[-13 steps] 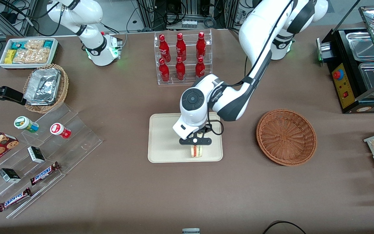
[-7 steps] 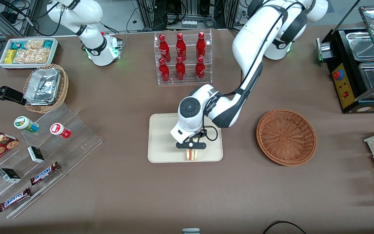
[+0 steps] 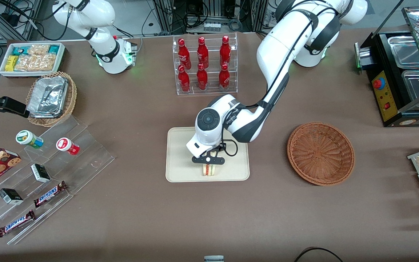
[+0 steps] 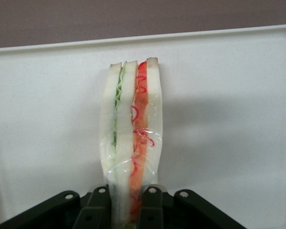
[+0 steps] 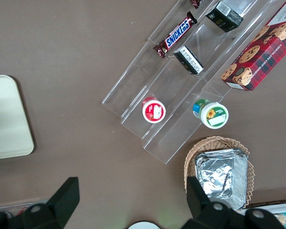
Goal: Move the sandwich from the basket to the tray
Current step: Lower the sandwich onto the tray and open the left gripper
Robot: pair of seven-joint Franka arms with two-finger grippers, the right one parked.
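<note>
My left gripper point(image 3: 208, 162) is over the part of the cream tray point(image 3: 180, 160) nearest the front camera, shut on the sandwich point(image 3: 208, 170). In the left wrist view the sandwich point(image 4: 132, 138) stands edge-on between the two black fingers point(image 4: 95, 210), with green filling on one side and red on the other, over the tray's flat surface point(image 4: 229, 119). I cannot tell if it touches the tray. The reddish-brown wicker basket point(image 3: 320, 153) lies empty beside the tray, toward the working arm's end.
A clear rack of red bottles point(image 3: 204, 65) stands farther from the front camera than the tray. Clear stepped shelves with snacks point(image 3: 42, 171), a tan basket with foil containers point(image 3: 51, 98) and a white bin point(image 3: 31, 58) lie toward the parked arm's end.
My gripper has carried the sandwich across the tray toward the parked arm's end and lower. It is still shut on it.
</note>
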